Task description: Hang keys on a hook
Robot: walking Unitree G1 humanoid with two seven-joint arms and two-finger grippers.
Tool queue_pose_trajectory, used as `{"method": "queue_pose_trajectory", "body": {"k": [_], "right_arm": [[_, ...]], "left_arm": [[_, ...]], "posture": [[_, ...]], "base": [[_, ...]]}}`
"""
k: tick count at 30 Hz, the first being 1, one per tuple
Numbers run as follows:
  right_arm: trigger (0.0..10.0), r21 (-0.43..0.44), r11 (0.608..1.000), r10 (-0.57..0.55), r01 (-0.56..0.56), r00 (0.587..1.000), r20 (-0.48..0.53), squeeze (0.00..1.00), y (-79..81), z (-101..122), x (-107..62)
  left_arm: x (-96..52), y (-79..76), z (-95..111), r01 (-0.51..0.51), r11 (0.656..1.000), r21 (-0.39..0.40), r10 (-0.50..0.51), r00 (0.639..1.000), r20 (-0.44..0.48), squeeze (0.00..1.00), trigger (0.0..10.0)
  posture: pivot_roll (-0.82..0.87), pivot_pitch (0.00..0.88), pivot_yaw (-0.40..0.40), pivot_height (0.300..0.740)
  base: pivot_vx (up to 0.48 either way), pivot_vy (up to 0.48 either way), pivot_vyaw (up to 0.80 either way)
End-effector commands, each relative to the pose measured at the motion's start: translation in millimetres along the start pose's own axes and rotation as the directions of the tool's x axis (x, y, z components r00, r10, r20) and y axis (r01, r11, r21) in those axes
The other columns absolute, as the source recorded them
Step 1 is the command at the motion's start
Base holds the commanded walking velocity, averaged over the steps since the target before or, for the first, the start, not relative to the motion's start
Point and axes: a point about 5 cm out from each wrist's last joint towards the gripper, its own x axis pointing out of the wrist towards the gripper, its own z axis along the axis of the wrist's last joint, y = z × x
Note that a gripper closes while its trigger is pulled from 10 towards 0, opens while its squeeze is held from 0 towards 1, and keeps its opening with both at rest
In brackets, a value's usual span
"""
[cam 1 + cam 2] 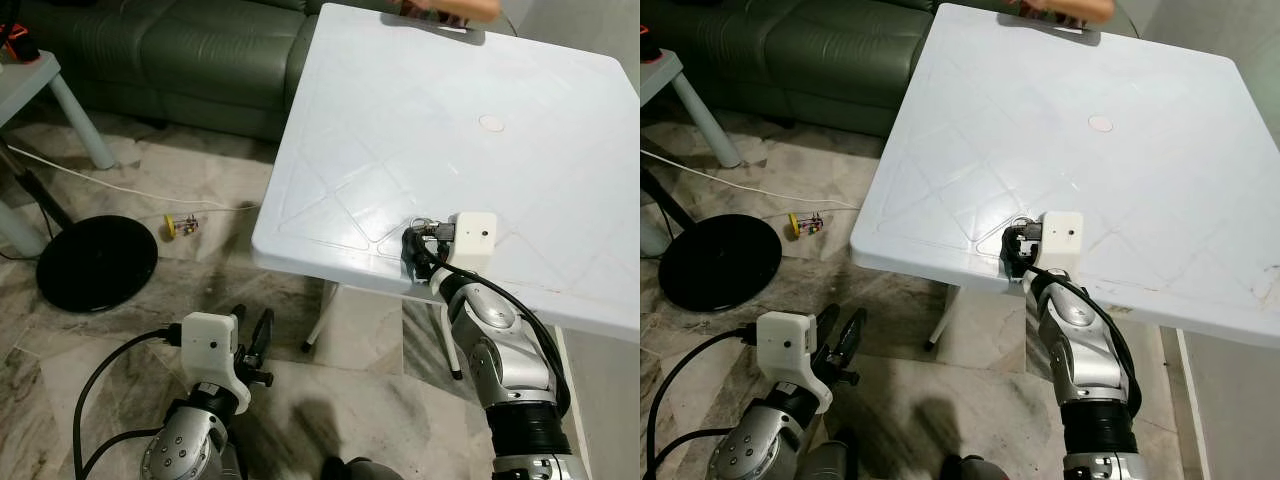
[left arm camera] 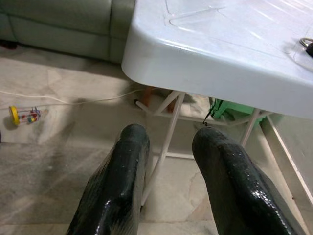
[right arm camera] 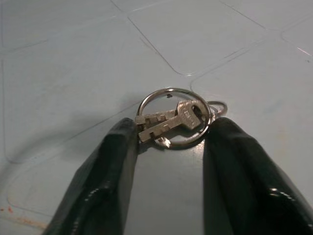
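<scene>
Keys [image 3: 171, 120] lie flat on the white surface [image 1: 420, 130] near its 6 o'clock edge, bracketed by the right gripper's [image 3: 168, 142] spread jaws, long axis crosswise; left gripper [image 2: 168, 147] is held at about table height, spread.

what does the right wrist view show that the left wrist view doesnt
Right wrist view: the keys lying on a key ring between the open right gripper fingers, flat on the tabletop.

Left wrist view: the open left gripper well above the marble floor, the table legs, a white cable, a small toy and the green sofa.

Both: the white table.
</scene>
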Motion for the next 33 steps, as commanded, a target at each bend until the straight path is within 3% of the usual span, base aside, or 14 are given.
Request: {"method": "queue_pose_trajectory", "body": {"k": [1, 9, 10, 11, 12, 13, 14, 21, 33], "right_arm": [[0.0, 0.014, 1.0, -0.023, 0.025, 0.993, -0.119, 0.0, -4.1, -25, -1.5], [0.0, 0.013, 0.999, -0.028, 0.03, 0.992, -0.124, 0.0, -4.6, -26, 0.2], [0.7, 0.014, 0.999, -0.027, 0.028, 0.992, -0.124, 0.0, -4.5, -26, 0.1], [4.7, 0.015, 1.0, -0.02, 0.022, 0.991, -0.13, 0.0, -4.3, -26, 0.2], [10.0, 0.029, 0.999, -0.01, 0.014, 0.991, -0.135, 0.0, -4.0, -26, 0.3], [10.0, 0.063, 0.998, 0.002, 0.008, 0.99, -0.143, 0.0, -4.2, -27, 0.4], [10.0, 0.067, 0.998, -0.01, 0.019, 0.99, -0.138, 1.0, -6.1, -27, 0.6], [10.0, 0.119, 0.992, -0.036, 0.048, 0.995, -0.096, 1.0, -13.7, -18, 4.4], [10.0, 0.179, 0.983, -0.036, 0.049, 0.997, -0.075, 1.0, -9.4, -10, 10.5]], "left_arm": [[-3.2, -2.3, 0, 0.003, 1.0, 0.002, -0.003, 1.0, -0.006, 0.0, 10.0], [-3.3, -2.6, 0, -0.001, 1.0, 0.003, 0.001, 1.0, -0.006, 0.0, 10.0], [-3.4, -2.8, 0, -0.001, 1.0, 0.004, 0.001, 1.0, -0.006, 0.0, 10.0], [-3.1, -3.0, 0, 0.0, 1.0, 0.005, 0.0, 1.0, -0.006, 0.0, 10.0], [-3.0, -3.3, 0, 0.001, 1.0, 0.005, -0.001, 1.0, -0.005, 0.0, 10.0], [-2.8, -3.5, 0, 0.002, 1.0, 0.005, -0.002, 1.0, -0.004, 0.0, 10.0], [-2.8, -3.5, 0, 0.002, 1.0, 0.005, -0.002, 1.0, -0.004, 0.0, 10.0], [-2.5, -4.6, 0, 0.008, 1.0, 0.006, -0.008, 1.0, -0.004, 0.0, 10.0], [-2.5, -5.9, -1, 0.009, 1.0, 0.004, -0.009, 1.0, -0.001, 0.0, 10.0]], "posture": [[0.18, 0.274, -0.118, 0.74], [0.17, 0.272, -0.119, 0.74], [0.17, 0.272, -0.119, 0.74], [0.17, 0.269, -0.118, 0.74], [0.17, 0.269, -0.118, 0.74], [0.17, 0.268, -0.117, 0.74], [0.17, 0.268, -0.117, 0.74], [0.17, 0.261, -0.117, 0.74], [0.18, 0.249, -0.118, 0.74]], "base": [[0.0, 0.0, 0.0], [0.0, 0.0, 0.0], [0.0, 0.0, 0.0], [0.0, 0.0, 0.0], [0.0, 0.0, 0.0], [0.0, 0.0, 0.0], [0.0, 0.0, 0.0], [0.0, 0.0, 0.0], [0.0, 0.0, 0.0]]}}
